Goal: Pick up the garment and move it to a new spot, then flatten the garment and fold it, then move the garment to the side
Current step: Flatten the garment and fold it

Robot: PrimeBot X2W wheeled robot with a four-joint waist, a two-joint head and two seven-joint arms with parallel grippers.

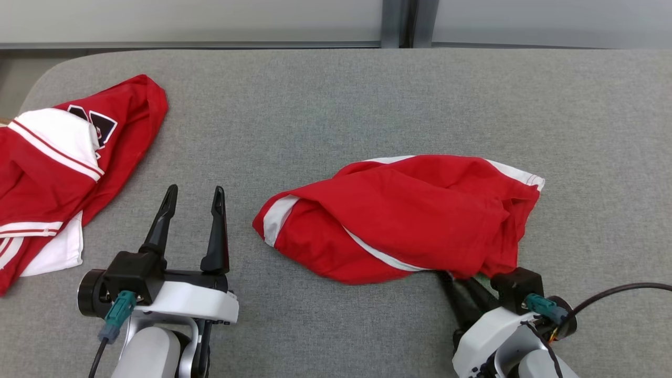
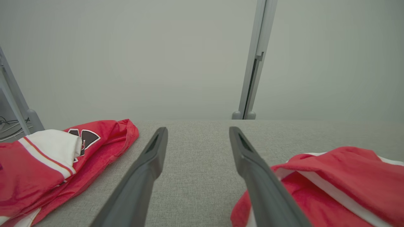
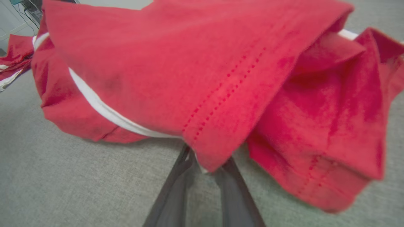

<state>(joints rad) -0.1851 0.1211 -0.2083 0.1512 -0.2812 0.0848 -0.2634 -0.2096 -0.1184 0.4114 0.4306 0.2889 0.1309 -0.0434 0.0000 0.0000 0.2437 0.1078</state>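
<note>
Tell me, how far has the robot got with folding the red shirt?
Barely started. Nothing looks done: the red shirt lies crumpled on the grey table, not flat or folded. In hand: the right gripper has its fingers either side of the shirt's near hem; whether it grips yet is unclear. The left gripper is open and empty. Left: lifting, moving, flattening, folding, setting aside.

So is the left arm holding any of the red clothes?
No, the left fingers stand open over the grey table with nothing between them.
</note>
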